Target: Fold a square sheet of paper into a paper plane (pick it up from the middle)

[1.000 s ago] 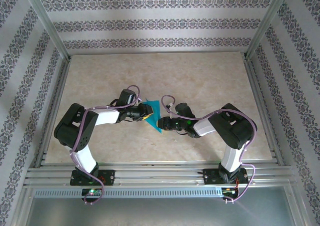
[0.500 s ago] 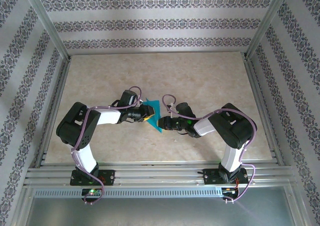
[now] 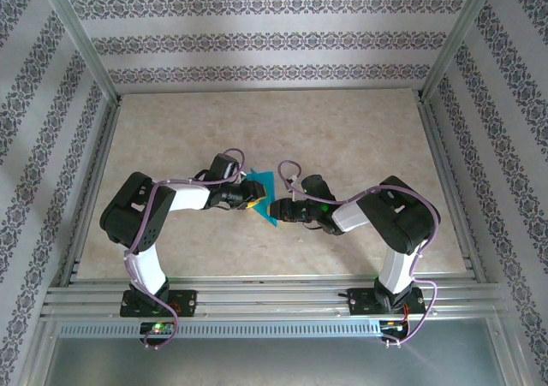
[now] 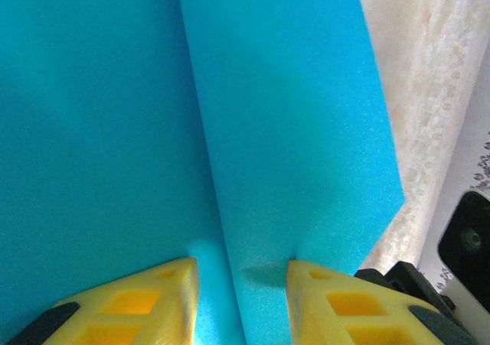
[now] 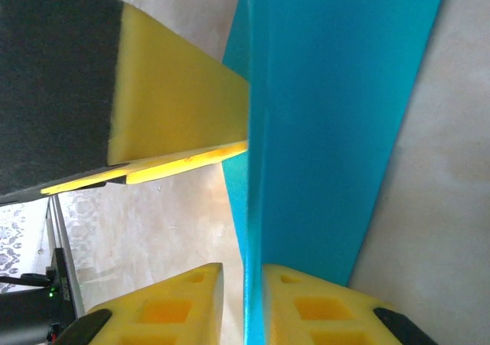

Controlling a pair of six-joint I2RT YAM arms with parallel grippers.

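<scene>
Light: bright, soft, even.
Shadows: small dark patch on the paper [image 4: 291, 131] by the left claw [image 4: 241, 272].
Blur: close wrist pictures look a bit soft.
Glare: worktop [image 4: 429, 92] washed out pale.

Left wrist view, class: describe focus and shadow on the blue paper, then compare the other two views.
Left wrist view: blue paper grainy and soft, darker left of its crease, small shadow beside a yellow fingertip. Right wrist view: near fingertips slightly blurred. Top external view: even light, sharp, faint shadows on the table.
</scene>
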